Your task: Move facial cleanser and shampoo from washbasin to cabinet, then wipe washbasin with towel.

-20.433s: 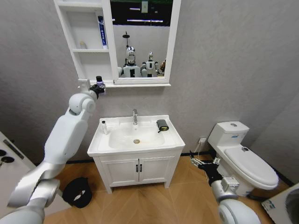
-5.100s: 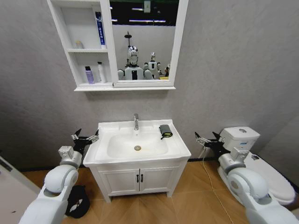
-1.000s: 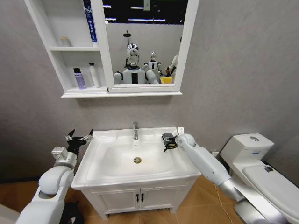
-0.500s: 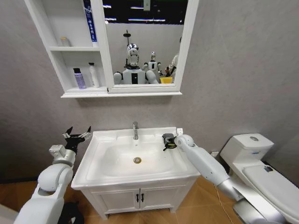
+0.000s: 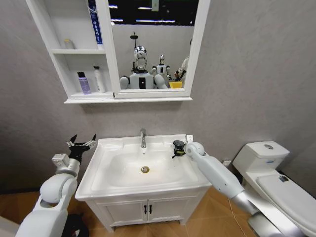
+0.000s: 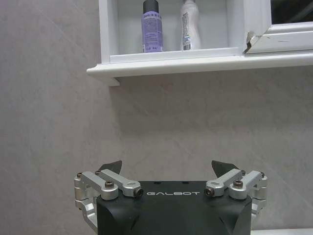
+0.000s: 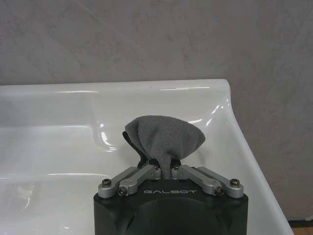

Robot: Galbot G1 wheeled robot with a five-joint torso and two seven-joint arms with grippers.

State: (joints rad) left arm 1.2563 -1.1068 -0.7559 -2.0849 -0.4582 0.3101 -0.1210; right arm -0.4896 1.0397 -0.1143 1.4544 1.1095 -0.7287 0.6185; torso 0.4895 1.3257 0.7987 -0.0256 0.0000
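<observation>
1. A white rectangular ceramic washbasin (image 5: 106, 170) with a chrome tap (image 5: 142, 138) sits on a low white two-door vanity (image 5: 148, 211) against a grey wall.
2. The right arm reaches in from the robot's right, stretched forward and across to the basin's back right corner.
3. The right gripper (image 7: 166, 172) has its fingers pinched narrowly together on a small dark grey cloth towel (image 7: 164, 138), which bunches up between them above the basin's rim (image 7: 230, 127).
4. In the head view the towel (image 5: 178, 146) sits at that back right corner, at the gripper's tip.
5. The left arm is bent beside the basin's left edge, forearm raised. The left gripper (image 5: 82, 144) points towards the wall, its fingers spread wide and holding nothing.
6. Above, the tall white cabinet (image 5: 58, 59) joined to a white-framed mirror (image 5: 150, 44) holds a purple bottle (image 5: 83, 83) and a white bottle (image 5: 99, 80) side by side in its lowest compartment.
</observation>
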